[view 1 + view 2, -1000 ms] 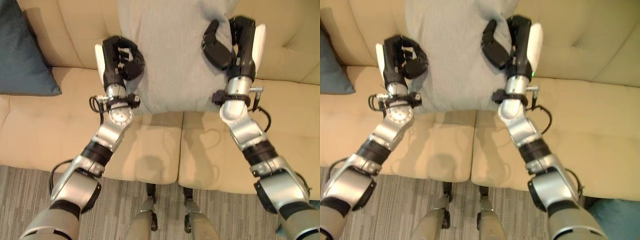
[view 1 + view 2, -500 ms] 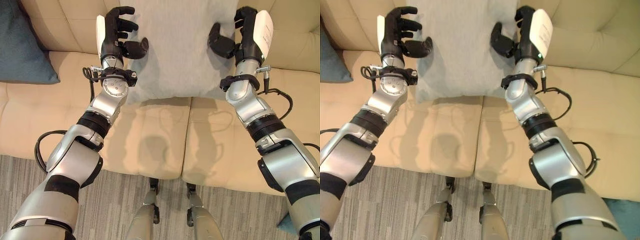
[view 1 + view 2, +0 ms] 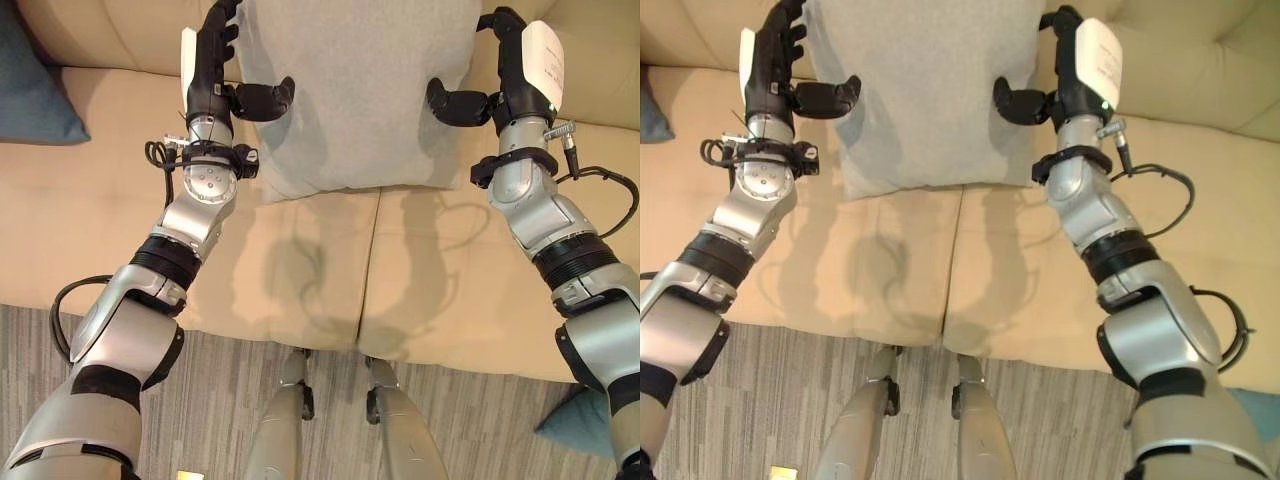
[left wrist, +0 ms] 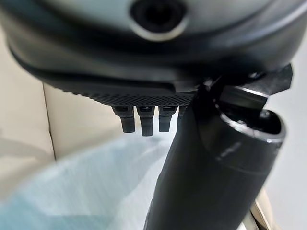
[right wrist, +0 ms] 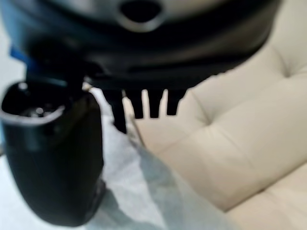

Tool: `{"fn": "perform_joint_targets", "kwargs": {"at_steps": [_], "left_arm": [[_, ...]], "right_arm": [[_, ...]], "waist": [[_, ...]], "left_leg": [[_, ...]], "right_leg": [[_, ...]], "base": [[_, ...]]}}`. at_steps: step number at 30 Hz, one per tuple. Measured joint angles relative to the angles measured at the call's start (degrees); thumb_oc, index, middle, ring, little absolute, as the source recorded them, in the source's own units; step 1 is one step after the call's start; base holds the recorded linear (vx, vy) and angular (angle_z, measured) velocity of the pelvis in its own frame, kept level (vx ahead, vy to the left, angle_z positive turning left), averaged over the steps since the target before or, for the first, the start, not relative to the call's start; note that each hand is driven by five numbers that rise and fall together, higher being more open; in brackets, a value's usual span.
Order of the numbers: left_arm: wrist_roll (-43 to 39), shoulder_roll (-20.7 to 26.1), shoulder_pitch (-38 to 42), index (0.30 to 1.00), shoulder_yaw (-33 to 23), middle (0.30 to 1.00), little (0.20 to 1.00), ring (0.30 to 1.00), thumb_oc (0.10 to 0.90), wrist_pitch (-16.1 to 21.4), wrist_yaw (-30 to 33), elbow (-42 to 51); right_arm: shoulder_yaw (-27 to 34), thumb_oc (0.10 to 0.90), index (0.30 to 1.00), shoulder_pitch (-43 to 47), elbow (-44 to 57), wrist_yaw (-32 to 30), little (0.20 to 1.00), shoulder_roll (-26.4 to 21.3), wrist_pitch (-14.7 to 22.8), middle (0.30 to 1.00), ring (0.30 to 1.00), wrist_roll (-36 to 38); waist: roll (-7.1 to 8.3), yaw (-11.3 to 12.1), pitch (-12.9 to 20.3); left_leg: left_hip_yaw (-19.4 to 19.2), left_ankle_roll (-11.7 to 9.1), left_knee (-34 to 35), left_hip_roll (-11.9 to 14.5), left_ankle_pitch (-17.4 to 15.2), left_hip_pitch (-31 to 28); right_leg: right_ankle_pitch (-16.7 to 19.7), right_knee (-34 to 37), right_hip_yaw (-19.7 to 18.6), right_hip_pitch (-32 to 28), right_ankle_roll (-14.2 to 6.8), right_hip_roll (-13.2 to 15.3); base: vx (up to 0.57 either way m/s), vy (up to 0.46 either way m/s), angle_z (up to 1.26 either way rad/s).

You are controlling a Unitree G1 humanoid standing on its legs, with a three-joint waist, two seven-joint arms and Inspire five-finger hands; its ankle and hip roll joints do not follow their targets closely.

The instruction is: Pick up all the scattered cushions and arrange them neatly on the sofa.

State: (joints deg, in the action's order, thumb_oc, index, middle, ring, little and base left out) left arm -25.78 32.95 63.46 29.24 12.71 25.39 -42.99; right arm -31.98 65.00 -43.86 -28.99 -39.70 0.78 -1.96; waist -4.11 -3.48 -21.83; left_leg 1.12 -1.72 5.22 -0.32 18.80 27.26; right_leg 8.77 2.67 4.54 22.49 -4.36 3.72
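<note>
A light grey cushion [image 3: 355, 90] leans upright against the back of the beige sofa [image 3: 90, 200], over the seam between two seat pads. My left hand [image 3: 205, 75] stands at its left edge, open, fingers straight up and thumb reaching over the cloth. At the cushion's right edge my right hand [image 3: 520, 80] mirrors it, open, with the thumb pointing at the fabric. The left wrist view shows straight fingers [image 4: 144, 120] past the cushion [image 4: 86, 187]; the right wrist view shows the same beside the cushion [image 5: 148, 196].
A dark blue cushion [image 3: 35, 85] rests at the sofa's left end. A teal cushion corner [image 3: 590, 425] lies on the striped carpet at the lower right. A small yellow object [image 3: 190, 474] sits on the floor near the front edge.
Both hands were curled on the grey cushion a second ago; they have uncurled and now stand straight at its two sides. The camera has shifted.
</note>
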Motion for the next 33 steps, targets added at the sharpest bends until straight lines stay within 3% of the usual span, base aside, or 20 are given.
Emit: {"fn": "perform_joint_targets", "kwargs": {"at_steps": [5,8,9,14,21,25,27,30,31,32,33], "left_arm": [[-0.24,-0.32,-7.91,0.900,-9.15,0.900,0.900,0.900,0.800,0.15,1.46,5.94],[-2.27,-2.75,-14.07,0.900,-12.57,0.900,0.900,0.900,0.800,1.10,4.05,8.32],[-3.47,-5.71,-17.71,0.900,-15.41,0.900,0.900,0.900,0.800,1.73,4.93,11.09],[-5.69,-8.38,-23.94,0.900,-15.71,0.900,0.900,0.900,0.800,1.53,4.41,11.57],[-5.66,-8.34,-23.58,0.900,-15.83,0.900,0.900,0.900,0.800,0.81,2.47,11.60],[-5.69,-8.23,-21.39,0.900,-16.30,0.900,0.900,0.900,0.800,0.60,2.52,11.58],[-6.00,-7.55,-19.50,0.900,-16.54,0.900,0.900,0.900,0.800,0.62,2.64,11.43],[-6.59,-7.45,-16.98,0.900,-16.55,0.900,0.900,0.900,0.800,0.61,2.88,9.91],[-7.34,-7.36,-16.58,0.469,-17.04,0.469,0.469,0.469,0.513,0.60,2.97,9.30],[-7.70,-7.11,-16.51,0.300,-17.16,0.300,0.300,0.300,0.400,0.60,2.99,9.03],[-7.93,-6.56,-16.47,0.300,-17.56,0.300,0.300,0.300,0.400,0.60,2.99,8.57]], "right_arm": [[7.49,0.800,0.900,-6.01,4.39,0.02,0.900,0.83,0.01,0.900,0.900,0.00],[12.09,0.800,0.900,-11.07,7.86,-0.64,0.900,3.35,0.25,0.900,0.900,0.06],[17.49,0.800,0.900,-15.65,11.81,-2.44,0.900,5.82,0.84,0.900,0.900,0.11],[21.24,0.800,0.900,-22.81,16.06,-3.02,0.900,6.88,1.63,0.900,0.900,1.18],[21.66,0.800,0.900,-29.59,22.42,2.48,0.900,7.23,3.84,0.900,0.900,8.10],[21.73,0.800,0.900,-33.06,28.09,5.92,0.900,7.89,6.02,0.900,0.900,11.40],[23.67,0.800,0.900,-35.70,30.68,7.68,0.900,11.68,7.16,0.900,0.900,12.96],[24.55,0.800,0.900,-38.63,31.60,9.23,0.900,13.69,8.64,0.900,0.900,14.97],[25.52,0.800,0.900,-40.76,32.87,10.07,0.900,14.23,9.04,0.900,0.900,15.93],[25.94,0.800,0.900,-42.08,33.54,10.33,0.900,14.49,9.13,0.900,0.900,16.11],[26.11,0.800,0.900,-43.90,33.66,10.43,0.900,14.67,9.27,0.900,0.900,16.50]], "waist": [[-0.02,1.50,0.00],[-0.06,1.41,0.01],[-0.04,1.34,0.00],[-0.04,1.00,0.00],[0.43,-0.69,-0.04],[3.14,-2.45,-0.11],[5.86,-3.75,-0.03],[7.02,-5.63,-0.16],[7.06,-6.05,-0.15],[7.06,-6.20,-0.15],[7.06,-6.75,-0.15]], "left_leg": [[0.14,-0.86,0.01,0.64,-1.72,-0.20],[0.30,-0.42,0.02,1.89,-4.11,-0.27],[0.41,-0.57,0.04,1.89,-4.54,-0.21],[-0.63,0.17,0.04,1.08,-5.22,0.04],[-2.34,1.45,0.02,0.59,-5.73,0.07],[-4.85,1.97,0.00,0.59,-6.13,-0.10],[-5.64,1.98,-0.01,0.85,-6.19,-0.27],[-6.63,2.35,-0.01,1.02,-6.71,-0.31],[-6.90,2.52,-0.01,1.04,-6.87,-0.33],[-6.92,2.57,0.00,1.02,-6.90,-0.33],[-6.98,2.58,0.00,0.97,-6.92,-0.33]], "right_leg": [[-0.43,1.78,-0.18,-0.94,0.16,-0.50],[-0.42,1.83,-0.12,-0.85,0.15,-1.86],[-0.41,1.68,-0.19,-0.80,0.23,-1.84],[-0.24,1.39,-1.51,0.10,0.15,-1.06],[-0.16,1.61,-3.06,0.83,-0.11,-0.43],[-0.12,1.62,-5.10,1.67,-0.15,-0.42],[-0.12,1.59,-6.22,2.01,-0.16,-0.40],[-0.10,1.58,-6.66,2.27,-0.17,-0.68],[-0.07,1.58,-6.79,2.33,-0.21,-0.82],[-0.06,1.58,-6.82,2.33,-0.23,-0.79],[-0.04,1.59,-6.91,2.36,-0.27,-0.78]], "base": [[-0.01,0.002,-0.02],[0.00,0.005,-0.06],[0.00,0.000,0.00],[0.00,0.038,-0.08],[0.02,0.061,-0.11],[0.03,0.074,-0.26],[0.04,0.046,-0.22],[0.05,0.061,-0.12],[0.05,0.072,-0.06],[0.05,0.070,-0.05],[0.06,0.060,-0.03]]}}
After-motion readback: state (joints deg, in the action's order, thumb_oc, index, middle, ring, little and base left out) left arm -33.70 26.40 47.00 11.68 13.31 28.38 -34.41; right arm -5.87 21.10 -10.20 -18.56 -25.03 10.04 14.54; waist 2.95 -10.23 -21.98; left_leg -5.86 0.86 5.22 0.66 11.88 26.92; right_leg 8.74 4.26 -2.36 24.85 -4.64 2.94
